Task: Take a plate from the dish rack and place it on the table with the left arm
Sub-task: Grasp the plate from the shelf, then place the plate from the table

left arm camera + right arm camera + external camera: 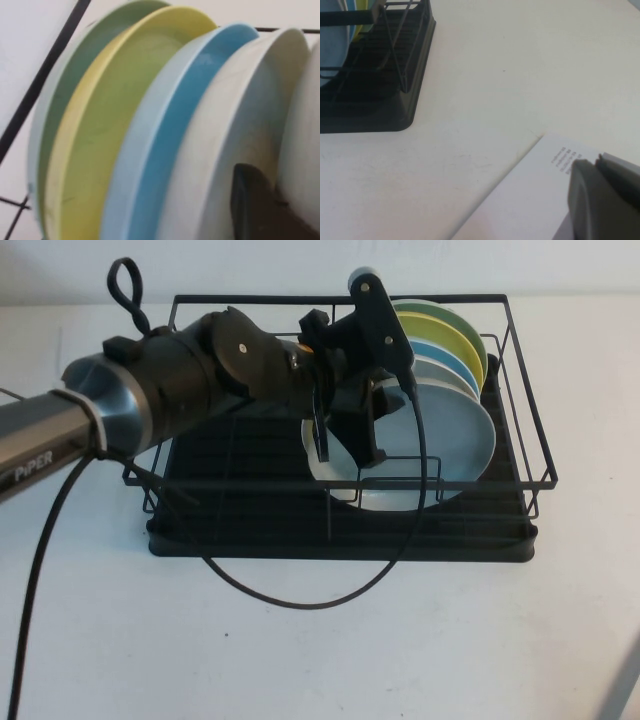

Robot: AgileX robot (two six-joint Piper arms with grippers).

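The pale grey-blue plate (pixel 445 440) stands at the front of the row in the black wire dish rack (pixel 250 525). My left arm reaches in from the left. My left gripper (pixel 343 435) straddles the plate's left rim and is not yet shut on the plate. In the left wrist view one black finger (pixel 252 200) sits behind the plate (pixel 305 125), between it and the cream plate (pixel 240 115); the other finger is hidden. My right gripper (pixel 598 162) is shut and empty, low over the white table (pixel 300 640) at the far right.
Behind the grey-blue plate stand a cream plate (pixel 450 375), a brighter blue plate (pixel 440 350), a yellow-green one (pixel 460 332) and a green one (pixel 425 308). A cable loops over the rack's front. A printed white sheet (pixel 530 200) lies under the right gripper.
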